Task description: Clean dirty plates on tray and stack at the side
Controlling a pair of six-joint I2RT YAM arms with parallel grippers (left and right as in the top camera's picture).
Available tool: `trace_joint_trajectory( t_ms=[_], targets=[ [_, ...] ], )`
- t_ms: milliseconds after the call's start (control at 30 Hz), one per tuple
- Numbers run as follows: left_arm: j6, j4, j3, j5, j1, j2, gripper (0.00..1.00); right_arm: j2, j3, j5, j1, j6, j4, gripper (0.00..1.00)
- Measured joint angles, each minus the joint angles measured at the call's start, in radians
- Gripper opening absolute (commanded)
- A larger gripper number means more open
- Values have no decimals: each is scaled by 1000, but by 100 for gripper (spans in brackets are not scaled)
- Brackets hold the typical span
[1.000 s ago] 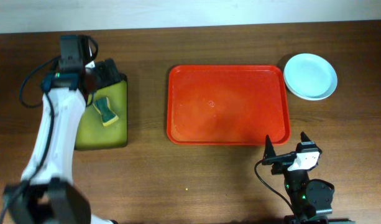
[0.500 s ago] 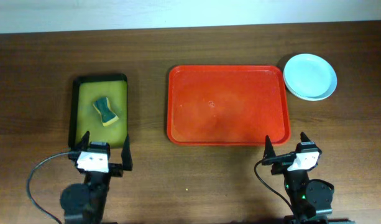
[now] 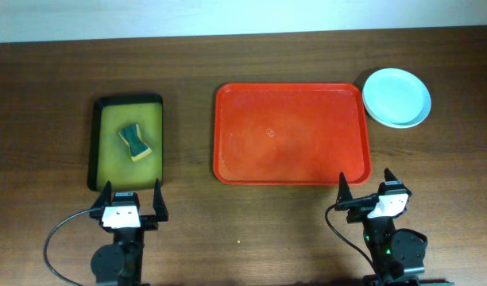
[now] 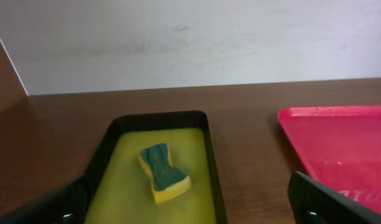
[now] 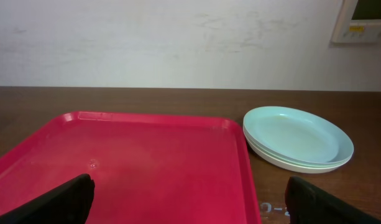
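Three, perhaps, round glossy plates stacked beside tray.

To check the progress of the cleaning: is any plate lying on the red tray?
No, the red tray holds nothing in the overhead view; the plates sit stacked beside its far right corner.

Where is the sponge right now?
In the overhead view, the sponge lies in the small black-rimmed tray on the left side, left of the red tray.
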Motion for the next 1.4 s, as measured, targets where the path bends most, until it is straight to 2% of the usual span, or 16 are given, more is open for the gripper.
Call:
trace_joint_trajectory(
  t_ms=[100, 233, 1400],
  targets=[
    [-79, -1, 0, -16, 0, 0, 99, 0, 0, 0, 0, 0, 0, 99],
    [-97, -1, 0, -45, 0, 0, 99, 0, 0, 0, 0, 0, 0, 99],
    [-96, -1, 0, -44, 0, 0, 99, 0, 0, 0, 0, 0, 0, 99]
  ],
)
